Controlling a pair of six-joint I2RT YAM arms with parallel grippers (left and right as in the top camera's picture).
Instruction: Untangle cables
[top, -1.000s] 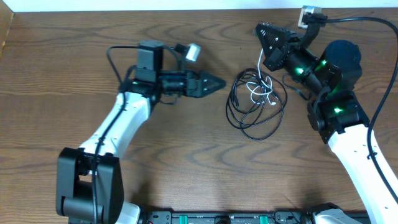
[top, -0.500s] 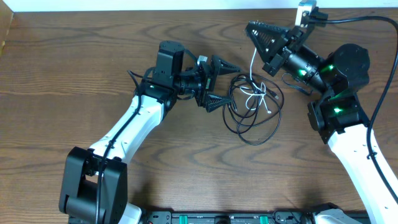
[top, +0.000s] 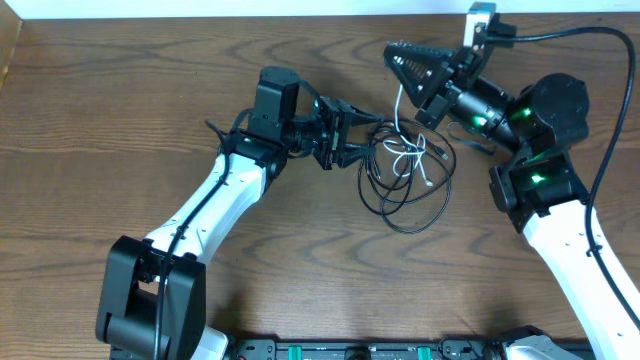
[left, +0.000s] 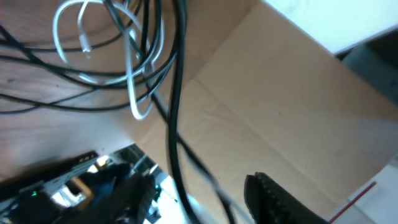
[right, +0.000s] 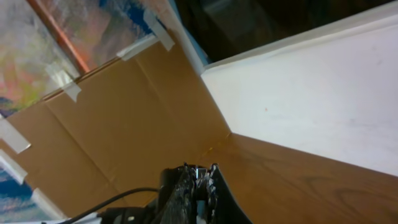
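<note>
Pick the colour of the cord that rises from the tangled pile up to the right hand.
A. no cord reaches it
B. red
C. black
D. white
D: in the overhead view the white cord runs straight up from the pile of cables into the shut right hand, while black strands rise between the left fingers.

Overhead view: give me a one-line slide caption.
Left gripper, jaws apart, straddles the black cables while the shut right gripper holds up the white cable.
</note>
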